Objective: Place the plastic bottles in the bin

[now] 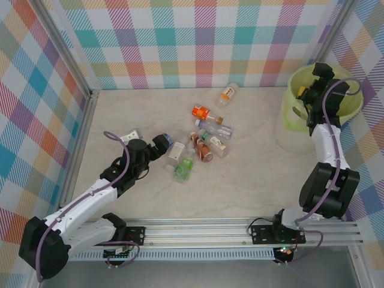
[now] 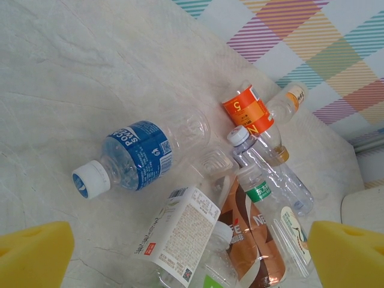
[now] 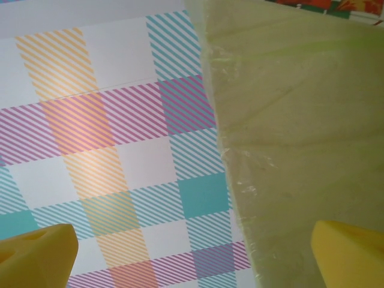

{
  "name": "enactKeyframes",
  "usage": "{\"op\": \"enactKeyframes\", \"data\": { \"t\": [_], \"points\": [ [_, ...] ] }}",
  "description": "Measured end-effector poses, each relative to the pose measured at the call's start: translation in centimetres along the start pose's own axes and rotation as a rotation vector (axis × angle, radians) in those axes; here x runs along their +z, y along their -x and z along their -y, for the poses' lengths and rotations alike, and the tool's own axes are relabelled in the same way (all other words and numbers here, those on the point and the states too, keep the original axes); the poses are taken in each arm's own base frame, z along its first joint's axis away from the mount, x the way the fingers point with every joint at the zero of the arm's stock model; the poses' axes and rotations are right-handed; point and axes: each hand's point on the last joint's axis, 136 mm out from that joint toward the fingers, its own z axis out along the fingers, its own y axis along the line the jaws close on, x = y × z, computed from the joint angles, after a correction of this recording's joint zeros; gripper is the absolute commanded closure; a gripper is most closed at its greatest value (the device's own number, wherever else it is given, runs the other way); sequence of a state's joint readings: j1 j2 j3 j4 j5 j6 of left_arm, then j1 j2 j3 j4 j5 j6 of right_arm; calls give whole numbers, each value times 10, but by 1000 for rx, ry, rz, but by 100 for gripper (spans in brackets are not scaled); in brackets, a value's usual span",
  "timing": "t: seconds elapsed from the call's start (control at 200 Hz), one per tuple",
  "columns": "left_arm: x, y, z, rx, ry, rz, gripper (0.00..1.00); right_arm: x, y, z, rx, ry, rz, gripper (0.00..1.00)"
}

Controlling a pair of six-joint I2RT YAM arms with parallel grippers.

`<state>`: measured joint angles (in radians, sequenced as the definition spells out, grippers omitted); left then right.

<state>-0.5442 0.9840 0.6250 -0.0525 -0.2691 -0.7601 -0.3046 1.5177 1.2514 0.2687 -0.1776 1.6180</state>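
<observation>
The plastic bottles cluster well left of the bin, where the right gripper hangs wide and empty; the blue-labelled bottle lies crosswise just before the wide-open left gripper.

— On the right?
— Crinkled lime-green bag of the bin, top edge to bottom.
— And left?
— Plaid wall. Below, right gripper spread wide, yellow pads at both bottom corners.

blue-label bottle with partly legible "POCA" and "SWE", orange-label bottle with a white "5" and "N", brown bottle with "NE" and "FE", white-label bottle with small print too fine to read
</observation>
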Motion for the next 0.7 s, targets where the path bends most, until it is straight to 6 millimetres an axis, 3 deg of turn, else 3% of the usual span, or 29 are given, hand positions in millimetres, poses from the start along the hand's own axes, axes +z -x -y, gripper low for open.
{"op": "enactKeyframes", "data": {
  "t": [0.165,0.325,0.45,0.7],
  "points": [
    [3,-3,-2,3,8,-10,0,-14,-11,-25,-75,50,-31,0],
    [7,-8,-4,9,20,-26,0,-19,-35,-47,-245,73,-86,0],
    [11,-12,-7,15,36,-43,0,-20,-75,-55,-435,70,-161,0],
    [15,-14,-11,22,74,-65,0,-29,-172,-60,-841,116,-352,0]
  ]
}}
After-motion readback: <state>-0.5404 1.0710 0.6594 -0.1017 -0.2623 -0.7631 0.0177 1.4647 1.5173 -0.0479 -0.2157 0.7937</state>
